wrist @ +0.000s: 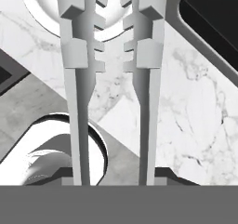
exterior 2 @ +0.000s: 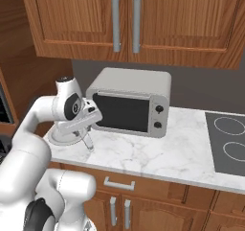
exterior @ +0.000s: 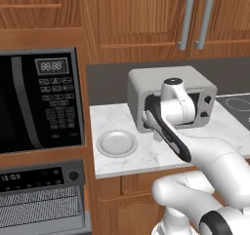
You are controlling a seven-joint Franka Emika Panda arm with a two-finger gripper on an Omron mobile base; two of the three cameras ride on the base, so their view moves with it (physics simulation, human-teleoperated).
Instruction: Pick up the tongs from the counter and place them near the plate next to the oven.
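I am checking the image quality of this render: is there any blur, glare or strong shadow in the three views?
Left base view: sharp, even light, soft shading inside the small round pale plate. Right base view: sharp, no glare on the boxy silver toaster oven. Hand view: my slim silver-grey gripper fingers very close, edges crisp, their shadow on the white marble counter.

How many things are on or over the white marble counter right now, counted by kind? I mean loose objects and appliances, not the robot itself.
Tongs, held in the gripper over the counter: 1
Plate, lying on the counter next to the oven: 1
Toaster oven, standing at the back of the counter: 1
Total: 3
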